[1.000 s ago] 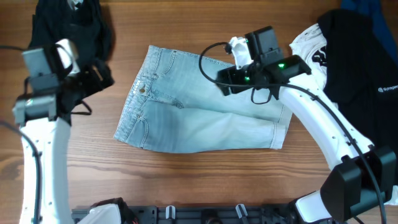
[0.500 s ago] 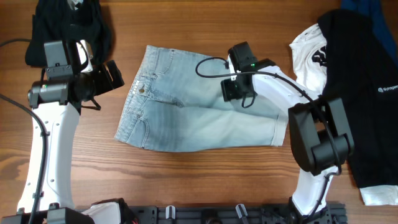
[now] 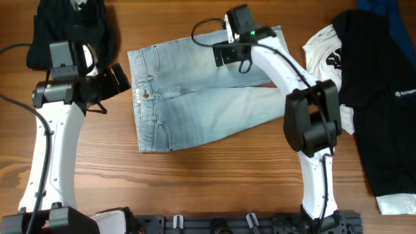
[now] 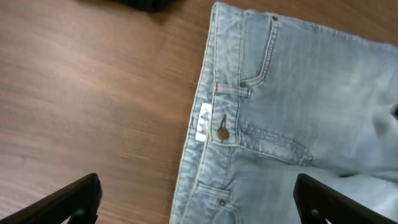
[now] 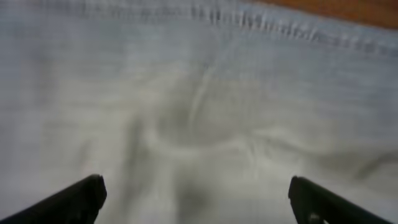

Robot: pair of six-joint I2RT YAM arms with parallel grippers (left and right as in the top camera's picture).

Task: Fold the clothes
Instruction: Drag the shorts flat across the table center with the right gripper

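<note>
right pincer [image 5: 196, 190] hovers close over the shorts [image 3: 195, 104], fingers spread wide, gripping nothing. left pincer [image 4: 198, 193], equally wide and empty, hangs above the waistband button [image 4: 222, 132]. shorts lie flat at upper centre of the overhead view, seemingly unfolded. next move: pinch one edge and carry it across.

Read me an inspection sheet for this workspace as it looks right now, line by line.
Surface: wooden table, brown grain.
Job's things: denim shorts lying flat, waistband toward the left arm, not yet folded.
Clutter: black garment at far left; white printed shirt under a black lettered garment at right.
Pincers: left pincer open at the waistband edge; right pincer open, close over the denim.
Cables: black cable loops off the right wrist.
Surroundings: black rail along the near edge.
</note>
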